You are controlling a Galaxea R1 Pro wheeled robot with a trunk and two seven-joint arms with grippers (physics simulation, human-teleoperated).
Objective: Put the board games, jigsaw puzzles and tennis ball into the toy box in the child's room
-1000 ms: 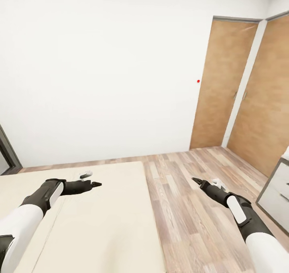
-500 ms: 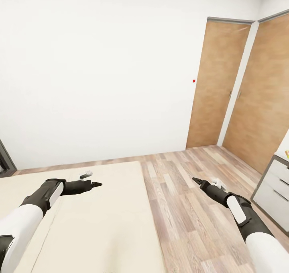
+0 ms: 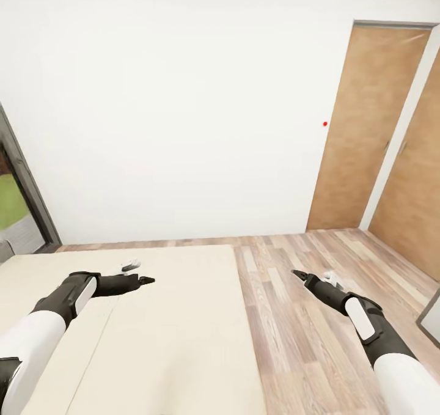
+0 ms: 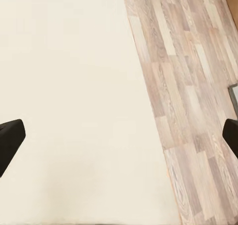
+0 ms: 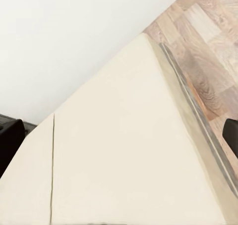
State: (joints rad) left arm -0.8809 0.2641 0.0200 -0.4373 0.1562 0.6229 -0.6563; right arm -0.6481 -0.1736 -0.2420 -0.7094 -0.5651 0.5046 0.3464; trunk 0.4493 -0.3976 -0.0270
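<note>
Both arms are held out in front, and the bed (image 3: 153,317) lies low and to the left, its beige mattress running away toward the white wall (image 3: 183,97). The left gripper (image 3: 137,272) hangs right above the mattress, fingers spread wide with nothing between them; in the left wrist view its dark fingertips (image 4: 11,140) sit far apart at the edges over bare mattress. The right gripper (image 3: 315,275) is out over the wood floor (image 3: 305,317), just as open and empty. No board games, puzzles or ball can be seen on this stretch of bed, and neither can the toy box. So the left arm is the nearer one to the bed; my read is the robot must turn along the mattress to find the games.
</note>
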